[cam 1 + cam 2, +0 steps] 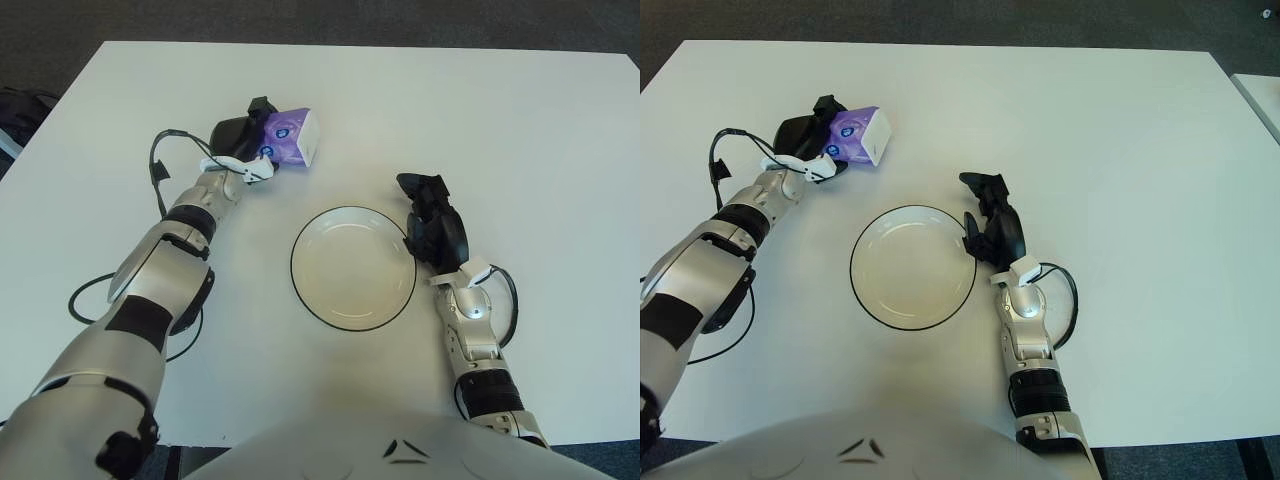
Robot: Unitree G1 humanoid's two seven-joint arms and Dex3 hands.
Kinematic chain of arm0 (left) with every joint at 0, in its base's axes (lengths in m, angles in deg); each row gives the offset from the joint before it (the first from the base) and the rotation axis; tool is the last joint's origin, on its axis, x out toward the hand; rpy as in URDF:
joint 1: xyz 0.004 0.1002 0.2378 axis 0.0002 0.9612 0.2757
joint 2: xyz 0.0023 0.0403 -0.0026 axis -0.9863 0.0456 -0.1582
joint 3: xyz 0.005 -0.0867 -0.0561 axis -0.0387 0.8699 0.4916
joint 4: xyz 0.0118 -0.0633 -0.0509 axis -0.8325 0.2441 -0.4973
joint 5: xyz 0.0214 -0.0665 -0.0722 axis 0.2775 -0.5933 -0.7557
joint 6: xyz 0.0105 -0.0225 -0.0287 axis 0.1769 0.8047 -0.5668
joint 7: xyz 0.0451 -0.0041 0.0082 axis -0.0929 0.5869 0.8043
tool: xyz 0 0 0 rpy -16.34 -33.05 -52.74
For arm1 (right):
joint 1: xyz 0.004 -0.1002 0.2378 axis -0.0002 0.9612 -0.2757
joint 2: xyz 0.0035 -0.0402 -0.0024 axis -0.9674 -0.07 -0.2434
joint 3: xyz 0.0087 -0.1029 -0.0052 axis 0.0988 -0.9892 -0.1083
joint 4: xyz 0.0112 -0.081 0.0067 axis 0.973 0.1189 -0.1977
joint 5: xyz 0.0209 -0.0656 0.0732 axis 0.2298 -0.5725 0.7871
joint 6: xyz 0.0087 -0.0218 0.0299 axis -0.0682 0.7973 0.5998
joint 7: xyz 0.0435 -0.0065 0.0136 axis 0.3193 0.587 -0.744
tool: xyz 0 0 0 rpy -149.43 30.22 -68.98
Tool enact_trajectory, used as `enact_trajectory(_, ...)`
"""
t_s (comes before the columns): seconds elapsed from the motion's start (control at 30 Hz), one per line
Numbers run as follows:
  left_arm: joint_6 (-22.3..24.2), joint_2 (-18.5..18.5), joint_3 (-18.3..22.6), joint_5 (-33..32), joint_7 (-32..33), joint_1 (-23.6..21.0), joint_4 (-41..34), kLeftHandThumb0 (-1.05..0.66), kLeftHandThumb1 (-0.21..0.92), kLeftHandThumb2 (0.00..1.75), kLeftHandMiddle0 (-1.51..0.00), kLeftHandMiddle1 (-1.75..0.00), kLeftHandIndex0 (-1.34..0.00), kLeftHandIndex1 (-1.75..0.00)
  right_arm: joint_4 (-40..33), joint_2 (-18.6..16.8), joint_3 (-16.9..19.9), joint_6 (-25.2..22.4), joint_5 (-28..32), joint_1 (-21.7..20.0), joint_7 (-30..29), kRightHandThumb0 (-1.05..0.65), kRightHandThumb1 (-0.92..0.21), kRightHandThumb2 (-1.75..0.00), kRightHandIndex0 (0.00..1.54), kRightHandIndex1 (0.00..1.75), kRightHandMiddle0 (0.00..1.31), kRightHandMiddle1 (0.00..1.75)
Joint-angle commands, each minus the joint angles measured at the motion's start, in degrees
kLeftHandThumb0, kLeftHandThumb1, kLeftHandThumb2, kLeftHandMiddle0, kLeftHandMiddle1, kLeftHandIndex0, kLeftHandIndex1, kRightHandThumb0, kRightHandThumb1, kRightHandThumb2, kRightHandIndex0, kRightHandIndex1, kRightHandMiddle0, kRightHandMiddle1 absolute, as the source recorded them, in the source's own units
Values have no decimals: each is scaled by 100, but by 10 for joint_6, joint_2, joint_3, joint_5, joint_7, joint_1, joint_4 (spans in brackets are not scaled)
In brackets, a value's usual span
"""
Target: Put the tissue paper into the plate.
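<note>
White table, viewed from above, bearing the items below. Purple-and-white tissue packet: held in the left hand, whose dark fingers are closed around its left end; packet tilted, its white end face turned toward the right, its underside appearing raised off the tabletop, though contact at the lower edge cannot be ruled out. Position: far-left part of the table, up and to the left of the plate and well apart from it. Left forearm, silver with black bands, runs from the lower left corner diagonally up to the wrist; a black cable loops beside the wrist, and a second loop lies on the table near the elbow. Plate: round, cream-white with a thin dark rim, flat on the table at centre, nothing in it. Right hand: black, just beside the plate's right rim, fingers loosely bent and holding nothing; whether it touches the rim or the table cannot be told.
</note>
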Motion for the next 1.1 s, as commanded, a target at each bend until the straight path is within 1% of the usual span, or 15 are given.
enact_trajectory(0.0, 15, 22, 3, 0, -54, 117, 46, -1, -6, 172, -88, -175, -72, -166, 121, 13, 9, -37, 4, 118, 6, -64, -92, -64, 36, 54, 11, 113)
enact_trajectory(0.17, 10, 15, 18, -8, -48, 111, 44, -1, -8, 174, -89, -175, -72, -168, 127, 12, 9, -34, 4, 115, 8, -65, -92, -65, 36, 55, 11, 114)
enact_trajectory(0.37, -7, 7, 49, -32, -48, 103, 42, -1, -9, 175, -90, -175, -74, -167, 130, 9, 8, -33, 6, 112, 12, -64, -92, -63, 36, 56, 12, 115)
enact_trajectory(0.53, -19, 11, 97, -77, -56, 96, 38, -1, -8, 175, -90, -175, -73, -168, 133, 7, 8, -31, 6, 111, 13, -64, -92, -62, 36, 56, 13, 115)
enact_trajectory(0.77, -30, 18, 140, -116, -67, 80, 29, -1, -6, 175, -89, -175, -69, -173, 134, 6, 8, -33, 7, 109, 14, -63, -92, -60, 35, 56, 13, 115)
enact_trajectory(0.8, -33, 22, 151, -128, -72, 76, 27, -1, -6, 175, -88, -175, -68, -173, 135, 6, 9, -34, 8, 109, 14, -63, -92, -59, 35, 56, 13, 115)
enact_trajectory(0.83, -35, 24, 159, -136, -76, 73, 25, -1, -3, 171, -86, -175, -65, -174, 135, 6, 9, -34, 8, 109, 15, -63, -92, -59, 35, 56, 13, 115)
enact_trajectory(0.9, -36, 26, 167, -142, -80, 71, 24, 0, 0, 168, -84, -175, -63, -174, 136, 6, 9, -34, 8, 108, 15, -63, -92, -59, 35, 56, 12, 114)
enact_trajectory(1.07, -48, 34, 194, -167, -92, 66, 18, 0, 5, 162, -80, -174, -58, -175, 142, 5, 10, -29, 6, 105, 13, -65, -92, -60, 35, 56, 12, 114)
